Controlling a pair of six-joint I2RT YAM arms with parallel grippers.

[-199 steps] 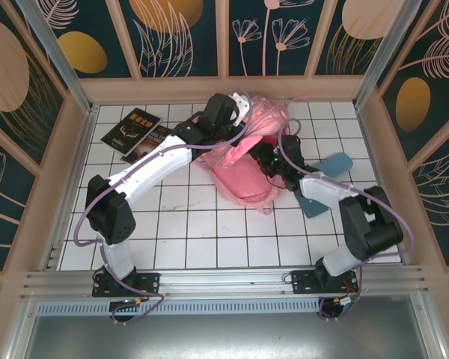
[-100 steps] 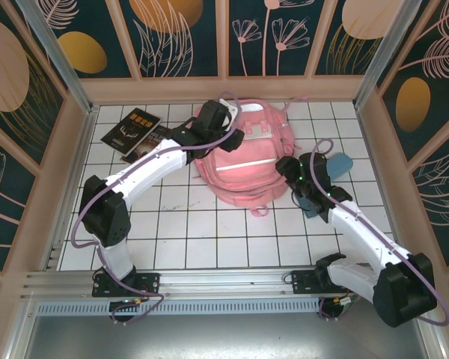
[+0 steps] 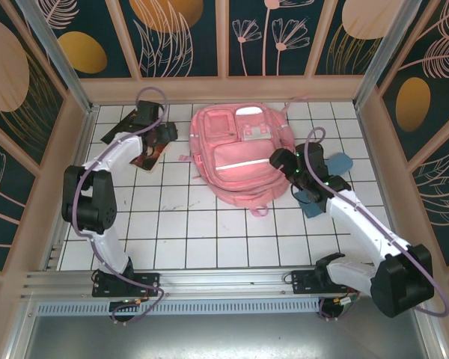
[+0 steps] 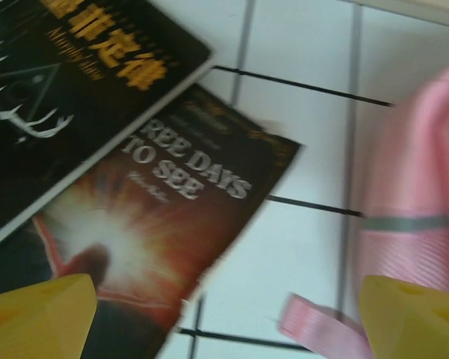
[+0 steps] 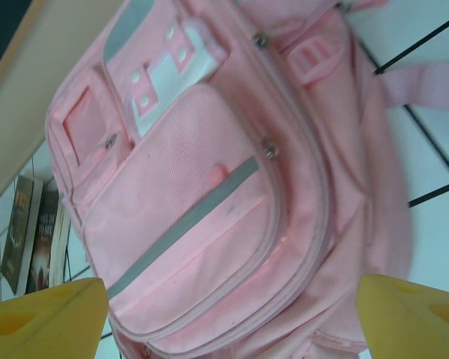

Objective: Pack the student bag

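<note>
The student bag [image 3: 239,153], a large pink backpack with a silver strip, lies flat on its back at the rear middle of the table, front pockets up. My left gripper [image 3: 159,137] is open over the books to the bag's left. In the left wrist view its yellow fingertips [image 4: 37,314] stand wide apart with nothing between them; the bag's side [image 4: 419,187] and a loose strap [image 4: 322,329] lie to the right. My right gripper [image 3: 283,161] hovers open at the bag's right edge, and looks down on the front pocket [image 5: 209,194].
A black book [image 4: 60,97] and a red-brown book [image 4: 157,224] lie overlapped at the back left. A blue pencil case [image 3: 331,166] lies right of the bag, partly under my right arm. Wooden walls enclose the table.
The bag was bunched up between both grippers and now lies flat. The left gripper opened and swung left to the books. The right gripper opened and drew back to the right.
</note>
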